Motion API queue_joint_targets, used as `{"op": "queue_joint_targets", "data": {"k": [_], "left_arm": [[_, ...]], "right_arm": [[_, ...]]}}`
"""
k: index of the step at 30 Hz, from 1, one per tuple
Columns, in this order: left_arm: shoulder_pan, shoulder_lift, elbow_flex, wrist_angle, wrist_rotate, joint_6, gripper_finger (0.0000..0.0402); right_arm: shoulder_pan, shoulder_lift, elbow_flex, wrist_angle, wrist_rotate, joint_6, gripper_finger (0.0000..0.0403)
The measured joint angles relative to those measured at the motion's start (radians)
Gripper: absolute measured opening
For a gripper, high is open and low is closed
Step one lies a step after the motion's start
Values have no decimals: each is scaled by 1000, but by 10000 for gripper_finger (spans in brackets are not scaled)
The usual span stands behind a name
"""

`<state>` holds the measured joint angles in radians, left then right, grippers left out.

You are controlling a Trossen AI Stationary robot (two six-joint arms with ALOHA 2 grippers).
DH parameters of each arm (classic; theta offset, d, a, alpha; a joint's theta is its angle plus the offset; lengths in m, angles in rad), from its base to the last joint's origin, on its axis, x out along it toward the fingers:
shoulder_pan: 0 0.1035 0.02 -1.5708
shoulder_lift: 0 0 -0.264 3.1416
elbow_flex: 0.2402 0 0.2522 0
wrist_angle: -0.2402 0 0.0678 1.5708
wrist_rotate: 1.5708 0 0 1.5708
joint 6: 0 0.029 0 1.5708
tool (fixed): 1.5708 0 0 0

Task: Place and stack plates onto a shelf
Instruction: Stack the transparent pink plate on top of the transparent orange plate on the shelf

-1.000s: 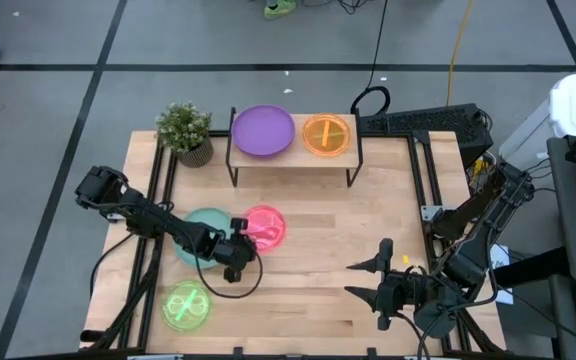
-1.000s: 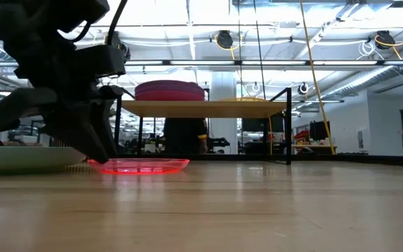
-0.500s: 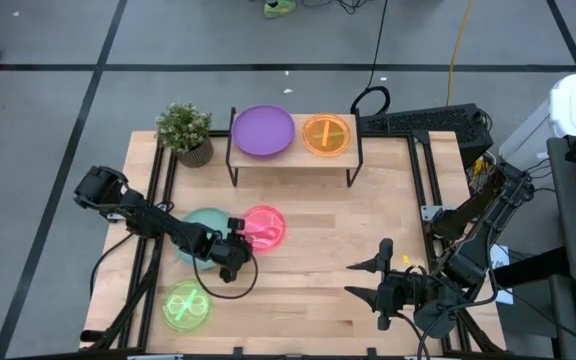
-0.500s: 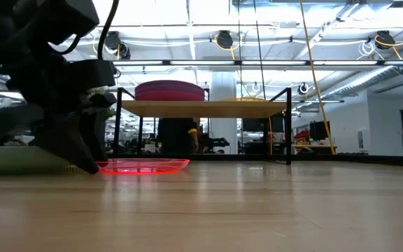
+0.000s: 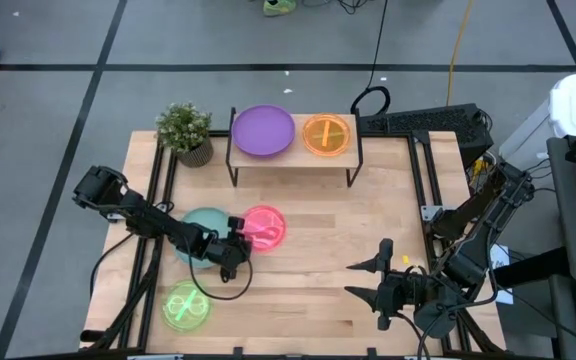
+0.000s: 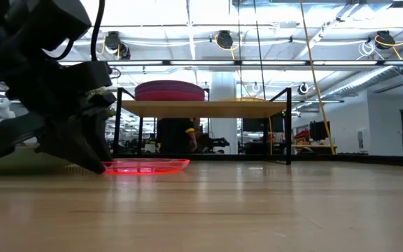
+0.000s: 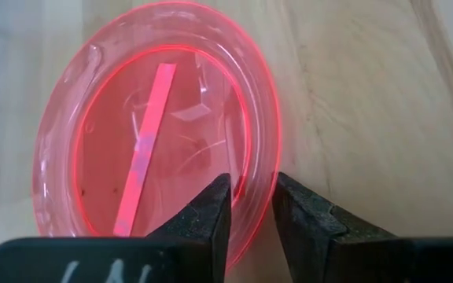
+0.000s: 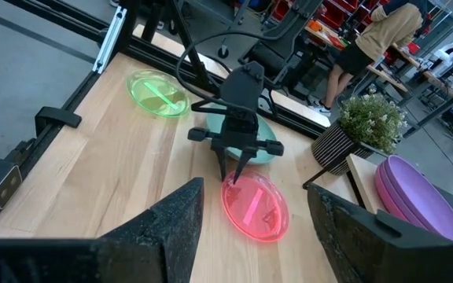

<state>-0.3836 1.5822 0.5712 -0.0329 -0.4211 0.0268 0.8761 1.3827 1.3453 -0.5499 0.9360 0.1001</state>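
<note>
A translucent pink plate (image 5: 265,226) lies flat on the table beside a teal plate (image 5: 203,228). My left gripper (image 7: 252,192) slants down at the pink plate's left near rim, one fingertip over the inside and one outside. In the low view that gripper (image 6: 98,165) reaches down to the tabletop at the plate's edge (image 6: 110,166). A lime-green plate (image 5: 186,305) lies near the front left. The shelf (image 5: 293,152) at the far edge carries a purple plate (image 5: 263,131) and an orange plate (image 5: 327,134). My right gripper (image 5: 360,279) waits open at the near right. My left gripper straddles the pink plate's rim (image 7: 264,169) on the side toward the teal plate, one finger (image 7: 211,206) inside and one (image 7: 301,208) outside, slanting down from the table's left. A narrow gap remains between the fingers; I cannot tell whether they touch the rim. The plate lies flat on the table.
A potted plant (image 5: 185,130) stands left of the shelf. A keyboard (image 5: 423,122) and cables lie at the far right. Bare wood stretches between the pink plate and my right gripper.
My left gripper has sunk toward the tabletop at the pink plate's rim and drawn slightly toward the table's left. The pink plate has stayed where it was.
</note>
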Motion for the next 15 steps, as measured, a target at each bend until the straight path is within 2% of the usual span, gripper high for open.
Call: {"op": "queue_joint_targets", "data": {"k": [11, 15], "left_arm": [[-2, 3, -3, 14, -9, 36, 11], [-2, 3, -4, 37, -10, 60, 6]], "right_arm": [[0, 0, 0, 0, 0, 0, 208], [0, 0, 0, 0, 0, 0, 208]]}}
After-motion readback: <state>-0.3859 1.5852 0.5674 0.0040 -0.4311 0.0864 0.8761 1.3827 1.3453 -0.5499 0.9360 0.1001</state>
